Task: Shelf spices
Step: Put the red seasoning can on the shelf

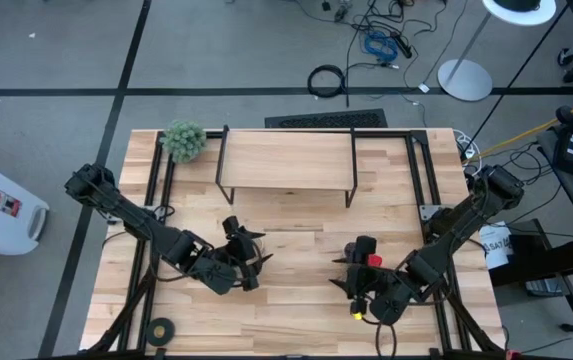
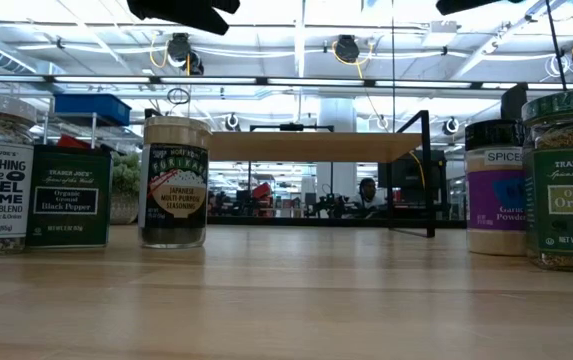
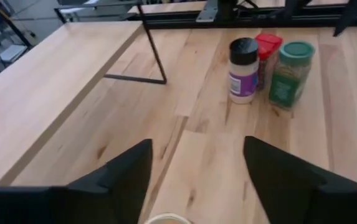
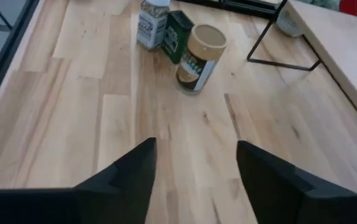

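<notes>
Spices: five small jars and one tin stand on the big wooden tabletop (image 1: pixel 296 290) in two clusters, none yet on the rack.
Shelf: low narrow rack with light wooden top board and thin black legs (image 1: pixel 286 160), toward the far edge, its board bare.
Tan cylinder: larger tan-lidded jar with dark label (image 4: pixel 200 56); rigid, probably the heaviest and smooth-sided; best taken across the body below the lid.
Glass jars: white-lidded sesame blend jar (image 4: pixel 151 22), green-lidded oregano jar (image 3: pixel 290 73), red-lidded jar and dark-lidded purple-labelled jar (image 3: pixel 243 70); stiff, slick, likely to tip if pinched high; grip mid-body.
Tin: dark square pepper tin (image 4: pixel 178 28); light, flat faces give the firmest hold.
Left gripper: (image 3: pixel 197 180) hovers over the tabletop, fingers apart, holding nothing, the tan lid just beneath.
Right gripper: (image 4: pixel 194 177) fingers likewise spread and empty, above bare wood.
</notes>
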Controlling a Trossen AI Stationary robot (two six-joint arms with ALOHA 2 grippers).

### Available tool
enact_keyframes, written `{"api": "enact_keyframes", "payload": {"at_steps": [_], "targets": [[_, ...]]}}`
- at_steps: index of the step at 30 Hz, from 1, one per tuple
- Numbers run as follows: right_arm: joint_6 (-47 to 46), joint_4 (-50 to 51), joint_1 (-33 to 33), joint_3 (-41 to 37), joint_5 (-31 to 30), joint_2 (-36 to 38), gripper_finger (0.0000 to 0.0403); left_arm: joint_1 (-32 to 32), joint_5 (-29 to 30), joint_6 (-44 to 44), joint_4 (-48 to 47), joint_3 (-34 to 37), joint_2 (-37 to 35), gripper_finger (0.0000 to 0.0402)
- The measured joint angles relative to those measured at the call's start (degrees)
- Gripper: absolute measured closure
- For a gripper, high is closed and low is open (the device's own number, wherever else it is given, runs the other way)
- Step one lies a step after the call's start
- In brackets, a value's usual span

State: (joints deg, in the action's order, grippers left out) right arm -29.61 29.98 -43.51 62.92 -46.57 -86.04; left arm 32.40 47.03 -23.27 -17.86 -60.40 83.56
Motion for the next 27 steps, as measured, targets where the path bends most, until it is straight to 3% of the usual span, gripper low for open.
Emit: {"api": "enact_keyframes", "payload": {"at_steps": [9,17,22,27], "targets": [[2.41,0.39,-0.3,0.0,-1.49,0.0,0.0309,0.03,0.07,4.63,1.78,0.02,0.32,0.0286],[7.85,2.84,0.41,0.0,-1.55,0.15,0.0392,0.0,-0.07,16.21,8.17,0.02,0.25,0.0363],[7.8,6.58,1.21,0.0,-1.58,1.11,0.0397,0.0,-0.24,18.1,8.75,0.02,0.25,0.0394],[7.8,6.71,1.3,0.0,-1.27,3.1,0.0401,0.0,-0.28,18.09,9.48,0.02,0.06,0.0392]]}}
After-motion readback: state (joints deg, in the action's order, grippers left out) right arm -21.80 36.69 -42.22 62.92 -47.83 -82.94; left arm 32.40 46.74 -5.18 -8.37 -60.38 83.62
